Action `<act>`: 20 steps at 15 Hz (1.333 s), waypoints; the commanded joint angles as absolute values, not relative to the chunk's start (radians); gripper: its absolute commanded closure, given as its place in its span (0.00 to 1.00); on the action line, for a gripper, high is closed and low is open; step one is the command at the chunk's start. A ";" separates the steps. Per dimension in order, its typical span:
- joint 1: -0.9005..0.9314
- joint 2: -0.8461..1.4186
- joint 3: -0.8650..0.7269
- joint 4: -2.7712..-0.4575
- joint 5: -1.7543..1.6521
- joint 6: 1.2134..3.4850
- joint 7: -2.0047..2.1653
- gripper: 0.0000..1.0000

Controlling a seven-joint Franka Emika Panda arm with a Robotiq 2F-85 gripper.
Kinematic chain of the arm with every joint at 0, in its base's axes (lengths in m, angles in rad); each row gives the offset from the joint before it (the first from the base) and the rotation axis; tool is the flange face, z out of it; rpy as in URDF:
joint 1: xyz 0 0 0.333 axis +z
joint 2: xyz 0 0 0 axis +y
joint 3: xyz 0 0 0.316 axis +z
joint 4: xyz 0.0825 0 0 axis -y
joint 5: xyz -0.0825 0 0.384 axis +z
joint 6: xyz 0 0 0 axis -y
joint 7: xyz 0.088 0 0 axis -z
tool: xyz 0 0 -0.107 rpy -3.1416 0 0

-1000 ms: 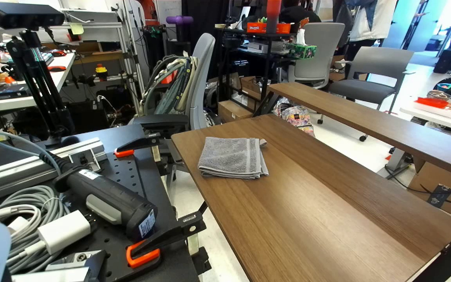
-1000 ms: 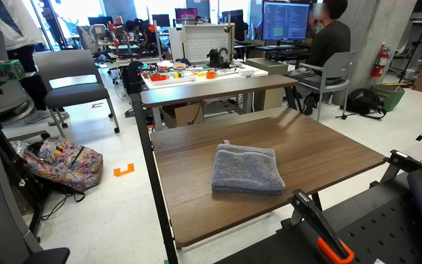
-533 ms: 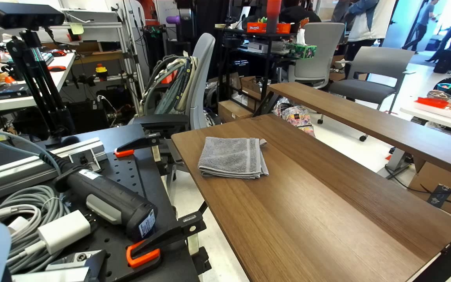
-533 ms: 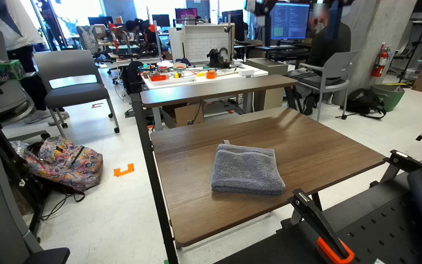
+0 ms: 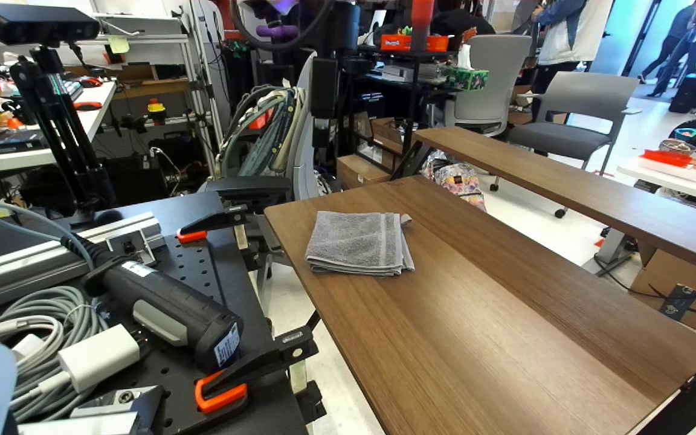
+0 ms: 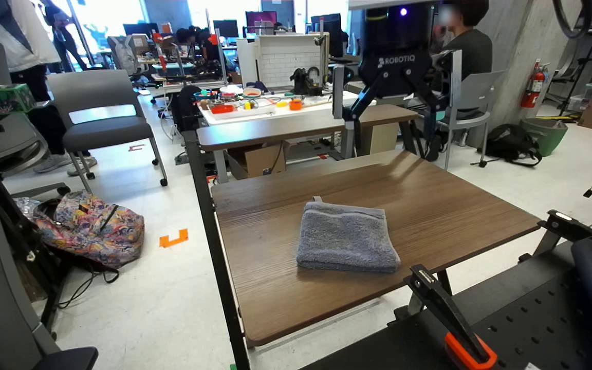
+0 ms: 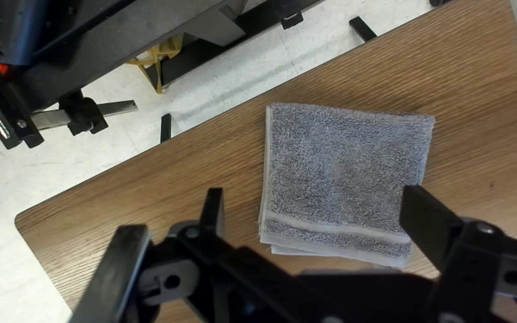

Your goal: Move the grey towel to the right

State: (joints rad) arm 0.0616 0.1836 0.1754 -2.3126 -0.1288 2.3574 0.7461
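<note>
The grey towel [image 5: 357, 243] lies folded and flat on the brown wooden table. It also shows in an exterior view [image 6: 346, 237] and in the wrist view [image 7: 343, 179], with a pale band near one edge. My gripper [image 6: 392, 137] is open and empty, hanging high above the table. In the wrist view the open fingers [image 7: 314, 197] appear on either side of the towel, apart from it, nearest its banded edge. In an exterior view only a dark part of the gripper [image 5: 324, 90] shows near the top.
The wooden table [image 5: 481, 338] has a raised shelf [image 5: 565, 187] along one long side. A black bench [image 6: 527, 313] with orange-tipped clamps [image 6: 450, 318] stands close beside it. A black upright post [image 6: 214, 246] runs along a short table side.
The arm and gripper have come down into view from above, over the table, fingers open. The towel has not moved. People in the background have shifted.
</note>
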 commanded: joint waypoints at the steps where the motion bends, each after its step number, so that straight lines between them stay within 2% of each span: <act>1: 0.107 0.192 0.131 -2.304 -0.117 2.357 0.739 0.00; 7: 0.110 0.194 0.131 -2.296 -0.117 2.357 0.743 0.00; 20: 0.161 0.349 0.076 -2.273 -0.125 2.421 0.719 0.00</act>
